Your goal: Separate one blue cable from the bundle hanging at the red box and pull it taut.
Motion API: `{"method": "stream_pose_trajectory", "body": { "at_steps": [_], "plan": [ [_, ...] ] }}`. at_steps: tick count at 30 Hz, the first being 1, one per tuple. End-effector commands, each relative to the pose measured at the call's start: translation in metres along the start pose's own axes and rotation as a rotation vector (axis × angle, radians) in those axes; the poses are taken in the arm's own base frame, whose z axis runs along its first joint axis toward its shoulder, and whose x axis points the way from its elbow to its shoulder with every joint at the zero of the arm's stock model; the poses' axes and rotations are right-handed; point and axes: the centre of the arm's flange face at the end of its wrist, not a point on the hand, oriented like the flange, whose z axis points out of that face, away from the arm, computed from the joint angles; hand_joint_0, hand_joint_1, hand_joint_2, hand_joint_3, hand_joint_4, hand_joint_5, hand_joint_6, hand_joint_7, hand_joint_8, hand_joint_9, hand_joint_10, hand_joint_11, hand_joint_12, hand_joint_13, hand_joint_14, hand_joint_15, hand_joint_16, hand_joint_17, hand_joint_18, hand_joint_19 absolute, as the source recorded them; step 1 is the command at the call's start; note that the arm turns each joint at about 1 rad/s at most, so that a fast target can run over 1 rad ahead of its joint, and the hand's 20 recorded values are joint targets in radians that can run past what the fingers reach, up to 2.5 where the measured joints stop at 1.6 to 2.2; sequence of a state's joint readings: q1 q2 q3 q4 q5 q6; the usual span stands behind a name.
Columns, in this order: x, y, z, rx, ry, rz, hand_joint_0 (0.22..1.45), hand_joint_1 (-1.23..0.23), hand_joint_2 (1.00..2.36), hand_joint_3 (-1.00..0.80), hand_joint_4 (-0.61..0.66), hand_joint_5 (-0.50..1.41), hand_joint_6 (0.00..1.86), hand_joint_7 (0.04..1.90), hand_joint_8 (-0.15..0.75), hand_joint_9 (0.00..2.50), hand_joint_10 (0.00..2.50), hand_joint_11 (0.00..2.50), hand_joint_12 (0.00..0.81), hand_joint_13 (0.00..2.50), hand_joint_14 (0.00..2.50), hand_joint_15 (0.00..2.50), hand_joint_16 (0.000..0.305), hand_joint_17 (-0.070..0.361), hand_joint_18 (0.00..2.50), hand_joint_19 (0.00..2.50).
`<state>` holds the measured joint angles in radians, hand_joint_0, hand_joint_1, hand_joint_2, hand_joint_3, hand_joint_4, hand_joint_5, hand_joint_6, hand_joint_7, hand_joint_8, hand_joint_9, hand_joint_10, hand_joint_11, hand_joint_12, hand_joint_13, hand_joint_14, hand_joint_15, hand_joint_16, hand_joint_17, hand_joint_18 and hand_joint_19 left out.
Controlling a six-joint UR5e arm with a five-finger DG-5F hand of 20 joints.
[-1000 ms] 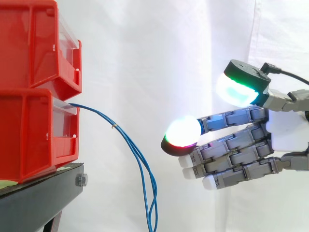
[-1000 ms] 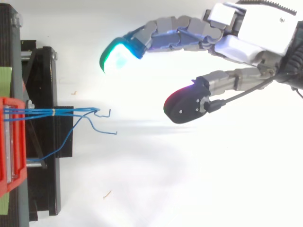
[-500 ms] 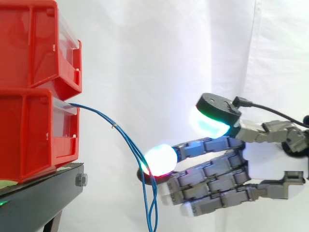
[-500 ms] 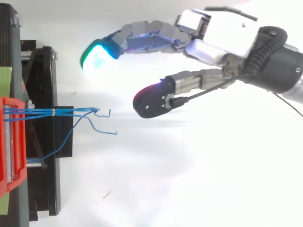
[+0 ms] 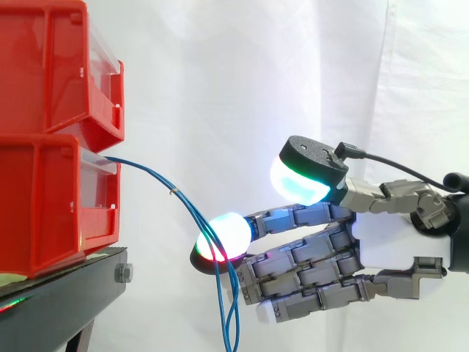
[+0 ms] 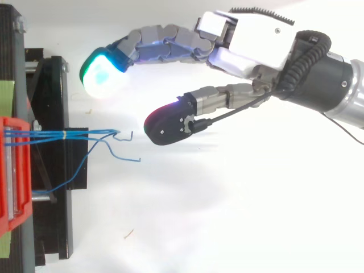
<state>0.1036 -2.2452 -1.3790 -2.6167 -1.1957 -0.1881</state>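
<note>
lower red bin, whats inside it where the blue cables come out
Only the blue cables show, leaving the lower red bin at its front opening. The bin's red side wall covers where they start and whatever else lies inside.

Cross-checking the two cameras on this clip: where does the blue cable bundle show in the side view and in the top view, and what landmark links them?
Side view: the blue cable bundle leaves the lower red box at the left, arcs rightward and hangs down to the bottom edge.
Top view: the bundle runs level from the left edge, its ends splaying left of centre.
Shared landmark: the red box where the cables start.
</note>
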Motion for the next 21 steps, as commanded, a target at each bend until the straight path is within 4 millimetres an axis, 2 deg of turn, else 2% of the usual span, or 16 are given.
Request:
{"method": "stream_pose_trajectory", "body": {
  "at_steps": [1, 21],
  "plan": [
    [0.0009, 0.0012, 0.0009, -0.004, 0.002, -0.001, 0.56, -0.63, 1.00, -0.50, 0.21, -0.22, 0.50, 0.72, 0.273, 0.41, 0.00, 0.12, 0.308, 0.30, 0.00, 0.05, 0.040, 0.090, 0.29, 0.15],
    [0.0069, -0.0008, 0.0007, -0.008, 0.038, 0.004, 0.56, -0.63, 1.00, -0.50, 0.22, -0.22, 0.50, 0.72, 0.274, 0.41, 0.00, 0.12, 0.310, 0.31, 0.00, 0.06, 0.040, 0.090, 0.29, 0.15]
  ]
}}
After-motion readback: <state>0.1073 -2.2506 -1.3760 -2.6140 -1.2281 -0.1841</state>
